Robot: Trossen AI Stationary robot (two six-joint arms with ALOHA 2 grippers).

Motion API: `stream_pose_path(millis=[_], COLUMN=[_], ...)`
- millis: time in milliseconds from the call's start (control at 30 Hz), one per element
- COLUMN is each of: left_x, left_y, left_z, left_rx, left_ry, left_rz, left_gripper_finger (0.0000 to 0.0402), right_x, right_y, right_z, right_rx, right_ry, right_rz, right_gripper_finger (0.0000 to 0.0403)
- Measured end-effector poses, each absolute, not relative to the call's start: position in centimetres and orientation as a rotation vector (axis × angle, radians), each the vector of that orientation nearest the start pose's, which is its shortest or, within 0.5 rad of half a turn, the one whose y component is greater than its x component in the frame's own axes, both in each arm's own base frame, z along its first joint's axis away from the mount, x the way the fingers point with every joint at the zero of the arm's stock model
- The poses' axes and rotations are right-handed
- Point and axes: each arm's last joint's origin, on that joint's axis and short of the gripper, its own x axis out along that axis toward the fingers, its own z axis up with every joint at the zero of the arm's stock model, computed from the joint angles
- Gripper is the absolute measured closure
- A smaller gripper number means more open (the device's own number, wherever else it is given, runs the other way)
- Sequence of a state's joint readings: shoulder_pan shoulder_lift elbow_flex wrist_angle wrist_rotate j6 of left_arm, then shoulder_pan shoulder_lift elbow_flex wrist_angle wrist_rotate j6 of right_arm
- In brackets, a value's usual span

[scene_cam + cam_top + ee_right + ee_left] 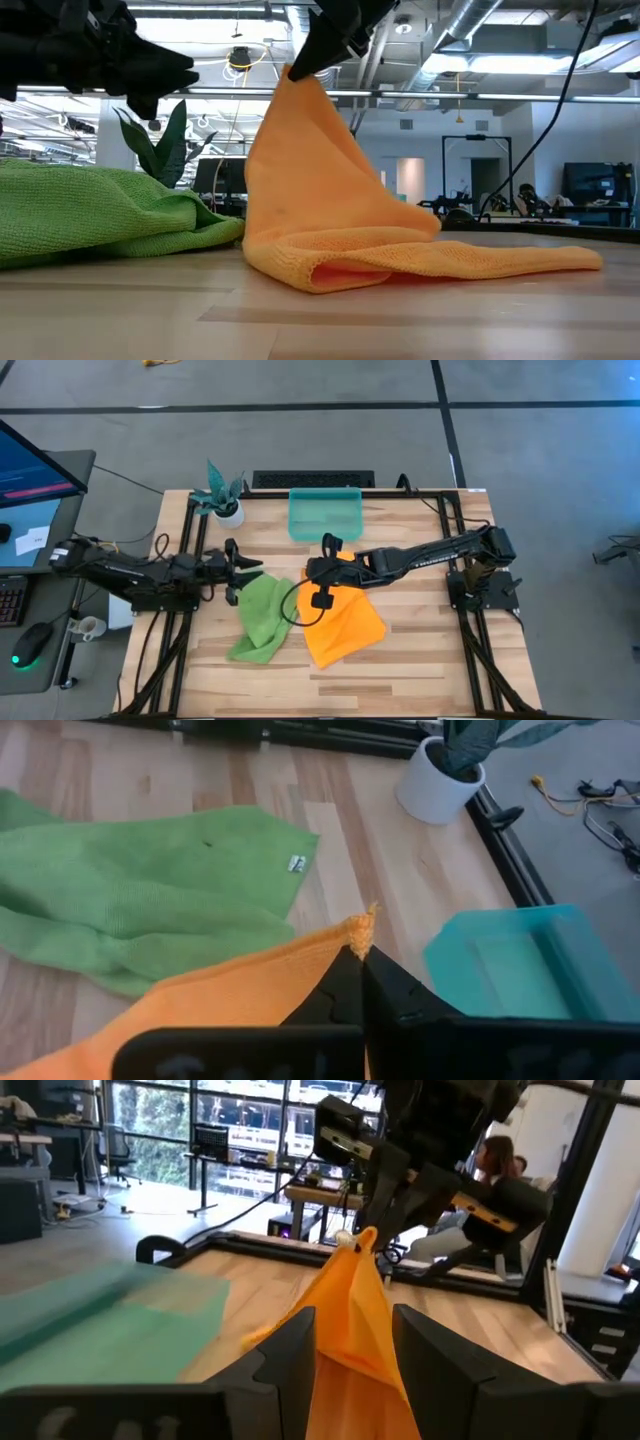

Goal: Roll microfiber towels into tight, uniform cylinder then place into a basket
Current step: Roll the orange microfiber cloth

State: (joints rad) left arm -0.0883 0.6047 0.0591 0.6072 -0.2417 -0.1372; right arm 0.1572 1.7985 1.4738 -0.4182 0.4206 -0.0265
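**Orange towel hoisted by one corner, nothing rolled yet**

High view: your right gripper (pixel 322 570) sat mid-table, shut on a corner of the orange towel (pixel 345 625), which spread toward the near side. The green towel (pixel 262 615) lay crumpled just left of it, edges touching or nearly so. The left gripper (pixel 240 570) hovered at the green towel's far-left edge, fingers partly apart, holding nothing. The basket (pixel 325 515) stood empty at the far edge, beside a potted plant (pixel 222 498).

Low view: the orange towel hung as a tent from the pinched corner, its lower part folded double on the table (pixel 420 320).

Left wrist view: the left fingers framed the hanging orange cloth without touching it.

Right wrist view: the jaws were closed tight on a very small tip of cloth.

Risks, as judged: that slim pinch could slip if you pulled sideways. The doubled fold would roll unevenly unless flattened. Dragging could snag the green towel.

Hard to see: the orange towel's far edge under the arm; whether the two towels actually overlapped.
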Motion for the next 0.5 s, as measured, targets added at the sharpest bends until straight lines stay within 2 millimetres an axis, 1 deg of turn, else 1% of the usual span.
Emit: stream_pose_path(millis=[167, 400, 500], left_x=[15.3, 17.7, 18.6], left_y=[-0.7, -0.9, -1.1], left_z=[18.6, 18.8, 18.6], left_rx=[-0.121, -0.090, -0.086], left_ry=[-0.041, 0.051, 0.088], left_rz=[0.151, 0.152, 0.107], left_gripper_finger=[0.0277, 0.0277, 0.0277], right_x=[39.9, 40.0, 40.0], right_y=[5.1, 5.2, 5.2], right_z=[27.8, 27.8, 27.7], right_rx=[-0.229, -0.224, -0.226], right_ry=[0.694, 0.679, 0.685], right_rz=[-0.243, -0.244, -0.244], right_gripper_finger=[0.0388, 0.0396, 0.0391])
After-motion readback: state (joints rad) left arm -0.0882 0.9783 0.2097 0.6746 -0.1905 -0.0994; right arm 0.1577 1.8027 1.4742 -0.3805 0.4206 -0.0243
